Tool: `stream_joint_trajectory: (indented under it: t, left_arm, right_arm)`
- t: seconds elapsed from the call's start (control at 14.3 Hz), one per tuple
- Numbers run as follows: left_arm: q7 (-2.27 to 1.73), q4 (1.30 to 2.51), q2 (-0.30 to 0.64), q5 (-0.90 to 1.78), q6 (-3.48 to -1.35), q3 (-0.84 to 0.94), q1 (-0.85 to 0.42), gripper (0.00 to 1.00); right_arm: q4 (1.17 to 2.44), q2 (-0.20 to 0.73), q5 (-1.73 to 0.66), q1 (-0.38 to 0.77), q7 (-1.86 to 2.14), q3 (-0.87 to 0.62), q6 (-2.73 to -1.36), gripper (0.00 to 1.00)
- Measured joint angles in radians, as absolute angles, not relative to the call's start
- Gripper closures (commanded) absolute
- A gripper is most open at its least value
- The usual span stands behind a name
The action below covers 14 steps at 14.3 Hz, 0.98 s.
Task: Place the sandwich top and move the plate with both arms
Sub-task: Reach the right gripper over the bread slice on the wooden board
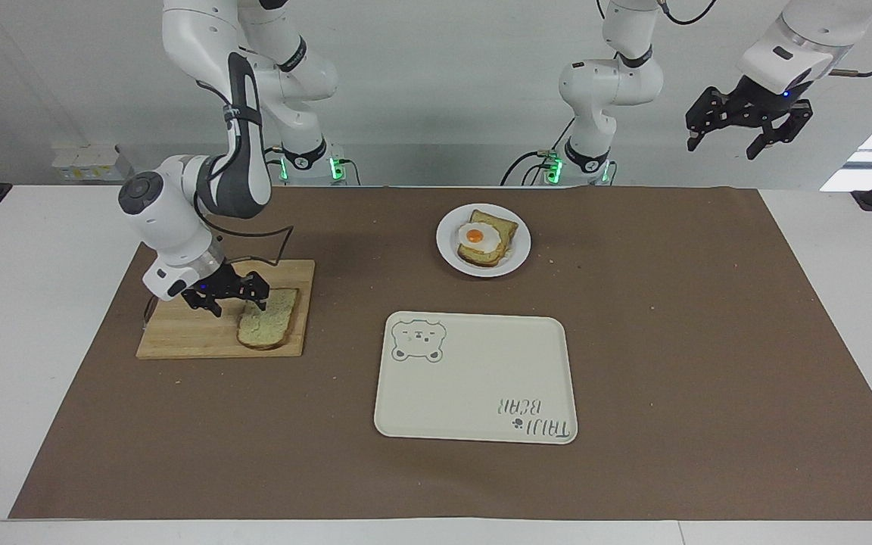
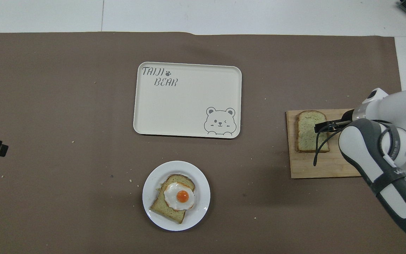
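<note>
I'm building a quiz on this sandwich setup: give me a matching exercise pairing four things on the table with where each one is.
Things:
1. plain bread slice
2. fried egg
3. plate
4. tray

Places:
A. on the bread slice that lies on the plate
B. on the mat, nearer to the robots than the tray
C. on the wooden cutting board, under the right pincer
D. on the mat, farther from the robots than the plate, with nothing on it

Pairs: 1-C, 2-A, 3-B, 4-D

Wooden board (image 1: 209, 325) — matt brown paper (image 1: 671, 341) — glossy tray (image 1: 481, 393).
</note>
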<state>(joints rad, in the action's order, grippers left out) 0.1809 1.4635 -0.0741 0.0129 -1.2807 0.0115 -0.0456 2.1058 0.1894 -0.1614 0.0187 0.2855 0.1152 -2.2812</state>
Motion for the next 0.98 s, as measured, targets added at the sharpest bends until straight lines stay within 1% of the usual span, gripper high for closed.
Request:
stream_joint_trajectory:
  t: [0.21, 0.28, 0.35, 0.42, 0.49, 0.56, 0.98]
  left_arm:
    - [0.181, 1.464, -0.074, 0.013, -1.281, 0.011, -0.046, 0.00]
    - [0.181, 1.465, -0.074, 0.013, -1.281, 0.011, -0.046, 0.00]
    - [0.181, 1.465, -0.074, 0.013, -1.281, 0.011, -0.046, 0.00]
    - [0.181, 1.465, -0.074, 0.013, -1.281, 0.011, -0.046, 0.00]
    - [0.181, 1.465, -0.074, 0.013, -1.281, 0.011, -0.046, 0.00]
    - [0.181, 1.465, -0.074, 0.013, -1.281, 0.011, -0.046, 0.00]
    - [0.181, 1.466, -0.074, 0.013, -1.281, 0.011, -0.046, 0.00]
  right_arm:
    - [2.127, 0.201, -0.163, 0.019, 0.286, 0.115, -2.302, 0.00]
    - [2.128, 0.204, -0.164, 0.019, 0.286, 0.115, -2.302, 0.20]
    - [2.129, 0.207, -0.164, 0.019, 0.291, 0.115, -2.302, 0.54]
    - [2.129, 0.208, -0.164, 0.019, 0.299, 0.115, -2.302, 0.79]
    - [2.129, 0.208, -0.166, 0.019, 0.303, 0.115, -2.302, 0.97]
    - [2.129, 0.207, -0.175, 0.020, 0.304, 0.113, -2.302, 1.00]
    - [2.129, 0.201, -0.179, 0.017, 0.304, 0.117, -2.302, 1.00]
